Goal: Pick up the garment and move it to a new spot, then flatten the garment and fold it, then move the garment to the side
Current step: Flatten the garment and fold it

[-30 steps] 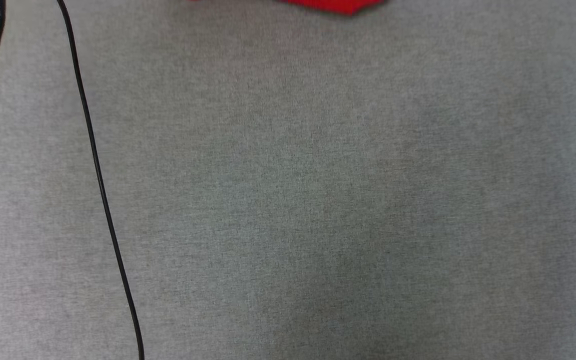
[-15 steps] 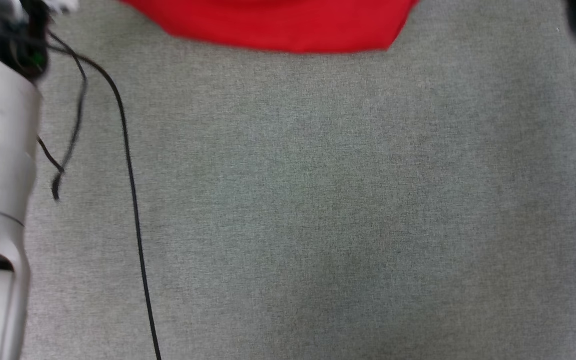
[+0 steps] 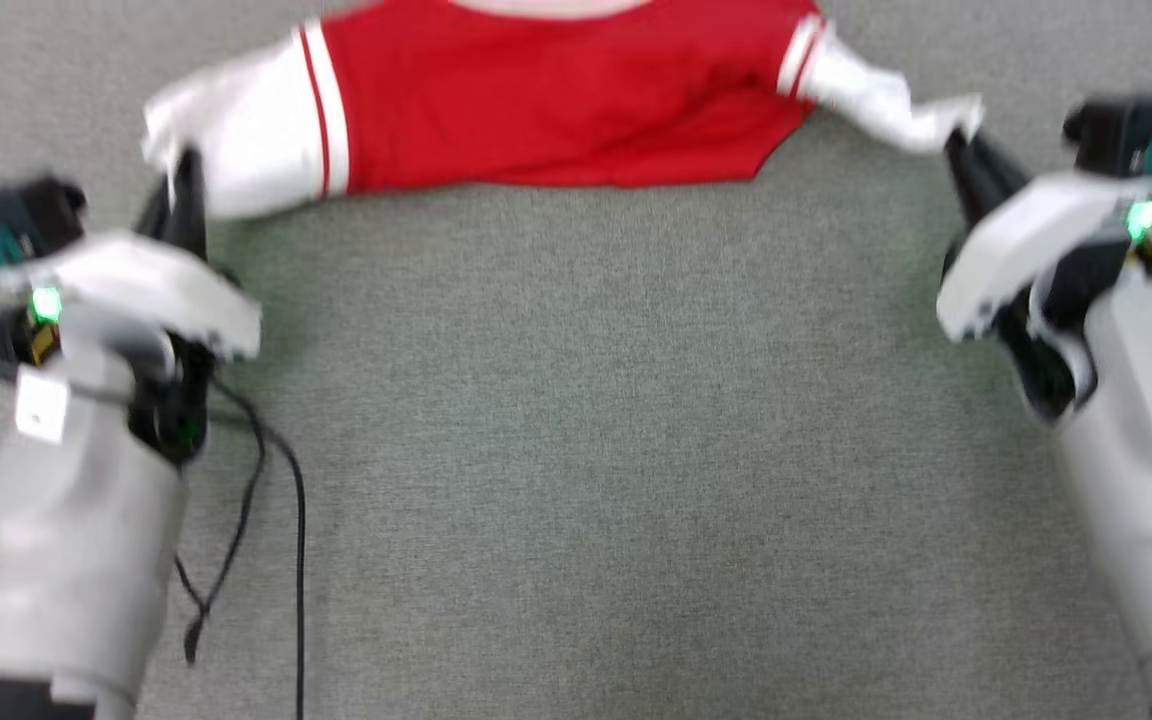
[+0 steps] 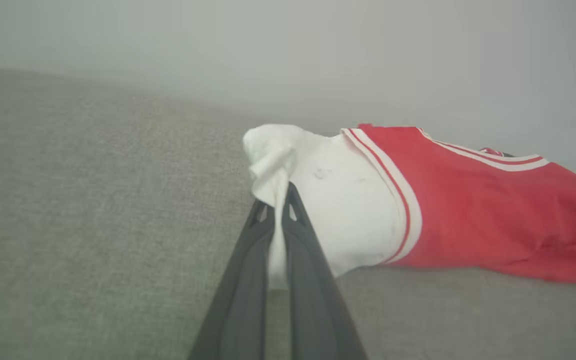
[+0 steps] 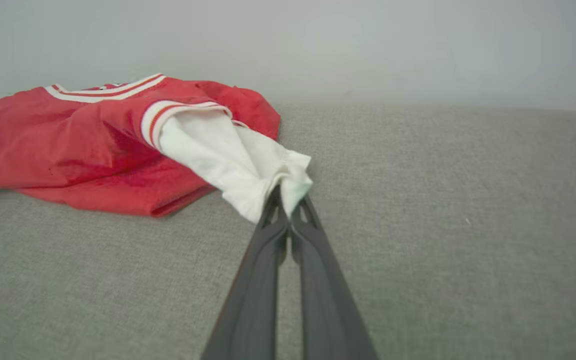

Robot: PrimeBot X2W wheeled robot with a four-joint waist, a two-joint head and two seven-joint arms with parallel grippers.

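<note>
Garment point(image 3: 556, 110): red body lies on the grey surface point(image 3: 576, 450) at the far edge of the head view, strung sideways between the two grippers.
Left gripper point(image 4: 275, 200): closed on the cuff of the left sleeve point(image 3: 246, 130), with white cloth pinched between the fingers.
Right gripper point(image 5: 290, 200): closed on the tip of the right sleeve point(image 3: 876, 95), which is drawn to a point.
Near edge: doubled under and wrinkled on the right side, so not yet flat.
Step (judged): flattening by tension across the sleeves.
Method: pull both hands apart evenly and keep them low to the surface. Then drag gently toward the robot so the body slides and the doubled edge lays out.
Caution: the fabric is thin and both grips sit near the cuff edge, so a jerk may slip one. Uneven pull will skew the body.
Cable point(image 3: 296, 520): hangs loose by the left arm. Keep it off the cloth.
</note>
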